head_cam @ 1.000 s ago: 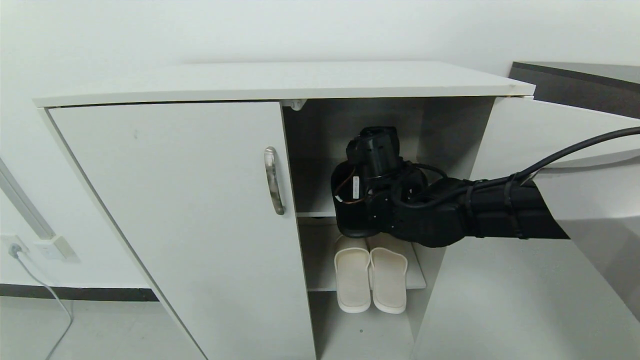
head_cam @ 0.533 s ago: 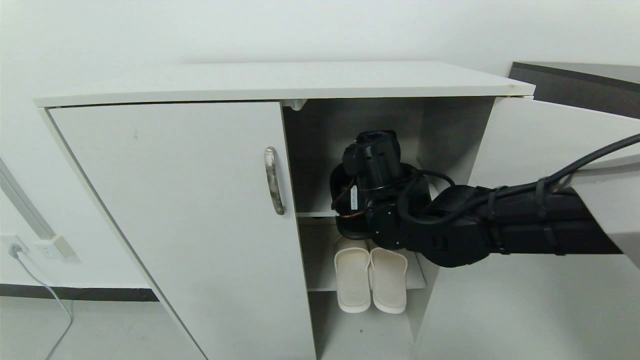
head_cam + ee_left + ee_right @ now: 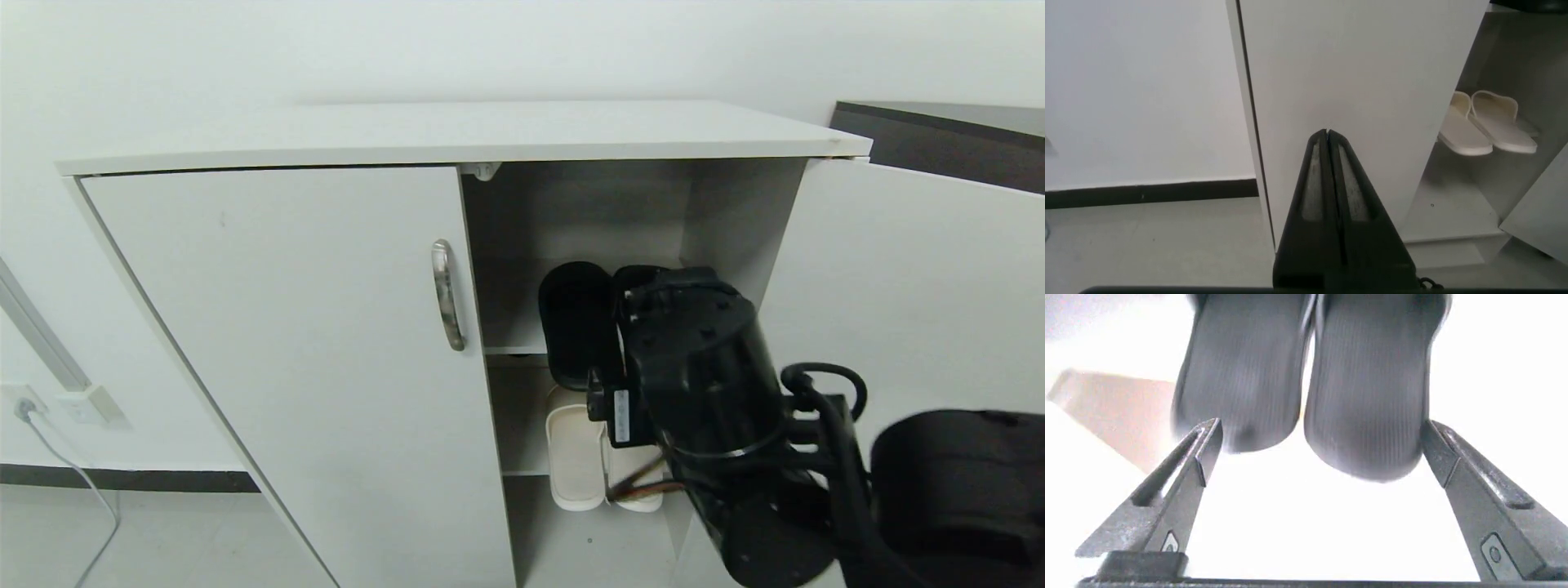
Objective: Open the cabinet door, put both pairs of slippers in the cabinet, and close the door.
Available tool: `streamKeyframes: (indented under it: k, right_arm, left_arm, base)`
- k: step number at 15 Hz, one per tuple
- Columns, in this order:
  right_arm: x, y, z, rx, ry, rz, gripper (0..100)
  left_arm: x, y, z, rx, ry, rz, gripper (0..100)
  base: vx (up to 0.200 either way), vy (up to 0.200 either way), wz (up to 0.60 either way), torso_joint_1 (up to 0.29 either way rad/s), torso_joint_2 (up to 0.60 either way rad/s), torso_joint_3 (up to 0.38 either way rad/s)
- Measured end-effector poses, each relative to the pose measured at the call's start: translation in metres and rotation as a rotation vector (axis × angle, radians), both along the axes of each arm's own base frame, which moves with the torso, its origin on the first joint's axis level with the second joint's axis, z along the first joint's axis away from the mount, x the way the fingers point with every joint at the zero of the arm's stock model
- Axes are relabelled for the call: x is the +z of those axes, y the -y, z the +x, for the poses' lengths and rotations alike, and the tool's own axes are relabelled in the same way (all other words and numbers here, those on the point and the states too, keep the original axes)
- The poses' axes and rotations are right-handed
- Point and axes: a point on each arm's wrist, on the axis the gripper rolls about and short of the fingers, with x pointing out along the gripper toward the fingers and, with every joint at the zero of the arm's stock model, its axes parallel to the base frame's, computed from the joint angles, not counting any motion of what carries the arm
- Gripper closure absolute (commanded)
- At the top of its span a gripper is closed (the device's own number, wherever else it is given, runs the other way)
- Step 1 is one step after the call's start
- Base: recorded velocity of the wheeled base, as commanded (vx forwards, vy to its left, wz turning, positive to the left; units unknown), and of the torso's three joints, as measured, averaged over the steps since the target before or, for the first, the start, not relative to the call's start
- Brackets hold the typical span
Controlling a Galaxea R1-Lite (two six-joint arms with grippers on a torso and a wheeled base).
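White wall (image 3: 522, 49) behind, grey floor (image 3: 163, 539) below; the cabinet (image 3: 457, 135) was seen square-on in the head view. Its left door (image 3: 286, 343) was shut, with the handle (image 3: 445, 294) at the door's 3 o'clock edge. Its right door (image 3: 898, 286) was swung wide open toward 3 o'clock.

On the upper shelf (image 3: 510, 314) the black slippers (image 3: 575, 318) were set side by side. The white slippers (image 3: 575, 457) were laid on the lower shelf (image 3: 518, 425), at 6 o'clock from them. Both pairs were judged stowed, with their ends poking a little past the shelf fronts. Long axes were run front-to-back, into the cabinet.

At the opening the right claw (image 3: 1321, 429) was held apart, nothing gripped. The black slippers (image 3: 1368, 384) were seen dead ahead of it, near ends just beyond the fingertips (image 3: 1200, 445). Contact could not be told. The right arm (image 3: 694, 384) was placed at about 5 o'clock from the black pair.

Facing the shut left door (image 3: 1331, 65), the left claw (image 3: 1327, 135) was pressed together and empty. The white slippers (image 3: 1486, 122) were seen off to one side of it.

Key relation: the right door was found at 3 o'clock of the right arm, well apart from the left claw. The right arm was therefore judged nearer for the closing swing, from 3 toward 9 o'clock. Only the door closing was judged left. The overhanging slipper ends could be caught by the door.
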Motion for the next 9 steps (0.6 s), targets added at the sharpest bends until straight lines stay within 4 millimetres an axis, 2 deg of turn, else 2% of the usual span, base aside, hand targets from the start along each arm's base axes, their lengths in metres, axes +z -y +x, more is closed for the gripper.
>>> streamKeyframes:
  k: [1, 3, 9]
  right_arm:
    - [-0.004, 0.008, -0.010, 0.034, 0.014, 0.044, 100]
    - [-0.007, 0.017, -0.021, 0.097, 0.049, 0.079, 100]
    - [-0.011, 0.027, -0.020, 0.099, 0.043, 0.068, 100]
  left_arm:
    - [0.000, 0.000, 0.000, 0.001, 0.000, 0.000, 100]
    - [0.000, 0.000, 0.000, 0.000, 0.000, 0.000, 100]
    - [0.000, 0.000, 0.000, 0.000, 0.000, -0.001, 100]
  base:
    - [0.000, 0.000, 0.00, 0.000, 0.00, 0.000]
    - [0.000, 0.000, 0.00, 0.000, 0.00, 0.000]
    - [0.000, 0.000, 0.00, 0.000, 0.00, 0.000]
